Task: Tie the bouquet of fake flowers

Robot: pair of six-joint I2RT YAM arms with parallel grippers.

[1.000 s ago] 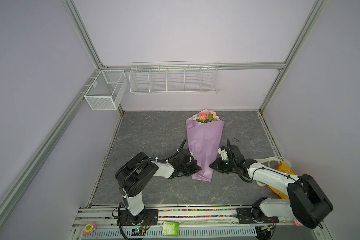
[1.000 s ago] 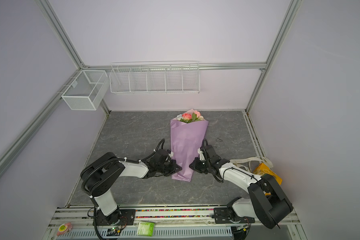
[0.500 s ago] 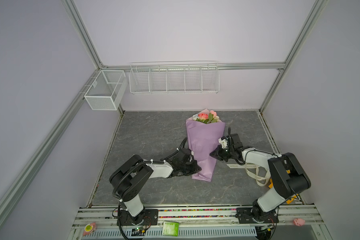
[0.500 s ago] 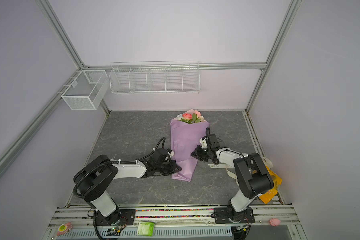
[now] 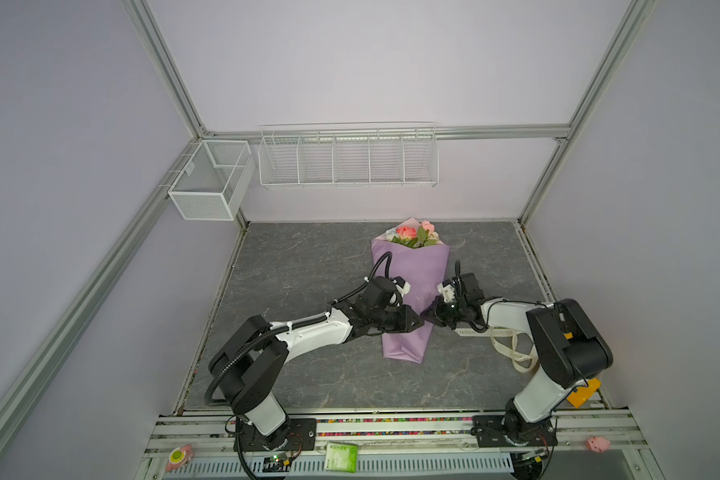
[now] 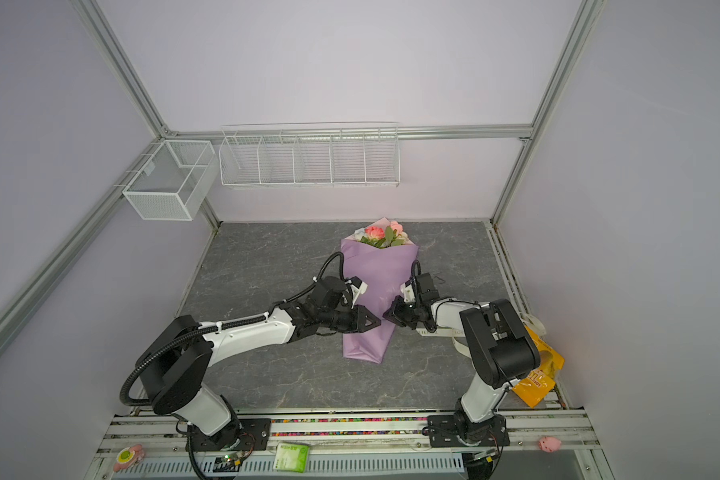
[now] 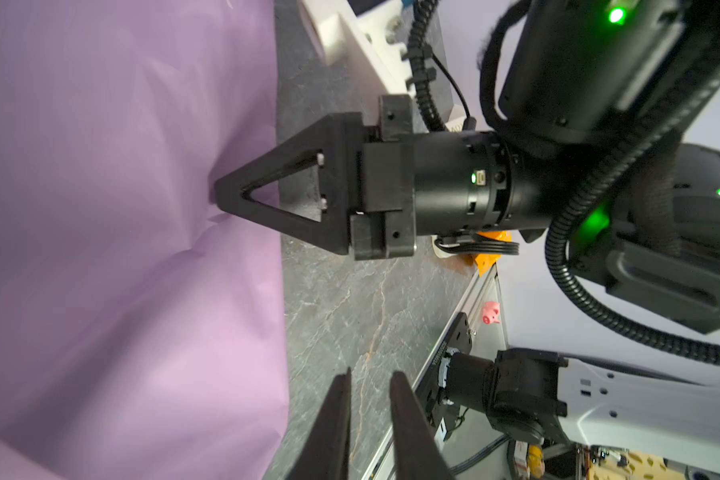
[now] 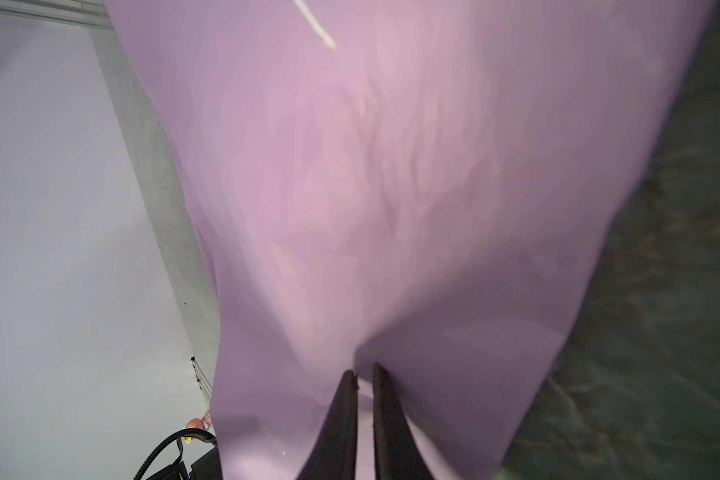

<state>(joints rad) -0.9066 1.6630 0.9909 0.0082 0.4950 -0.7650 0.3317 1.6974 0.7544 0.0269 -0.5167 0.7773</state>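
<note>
The bouquet of fake flowers (image 5: 412, 235) (image 6: 383, 237) lies on the grey table in both top views, pink blooms at the far end. It is rolled in lilac paper (image 5: 408, 274) (image 6: 379, 270) (image 7: 121, 249) (image 8: 391, 166). My left gripper (image 5: 417, 322) (image 6: 374, 322) reaches over the wrap's lower part from the left. In the left wrist view it (image 7: 368, 372) is open, with only table in the gap. My right gripper (image 5: 428, 317) (image 6: 388, 313) (image 7: 221, 195) meets it from the right. Its tips (image 8: 364, 368) are shut on a fold of the paper.
A cream lettered ribbon (image 5: 504, 336) (image 6: 437, 332) trails on the table under the right arm. An orange bag (image 6: 537, 374) lies at the right edge. Two white wire baskets (image 5: 348, 158) (image 5: 208, 183) hang on the back and left walls. Small toys and a green packet (image 5: 341, 457) sit on the front rail.
The left jaws have parted a little and the left gripper has slid right over the wrap. The right gripper moved up beside the wrap, then stayed close to there at its right edge.
</note>
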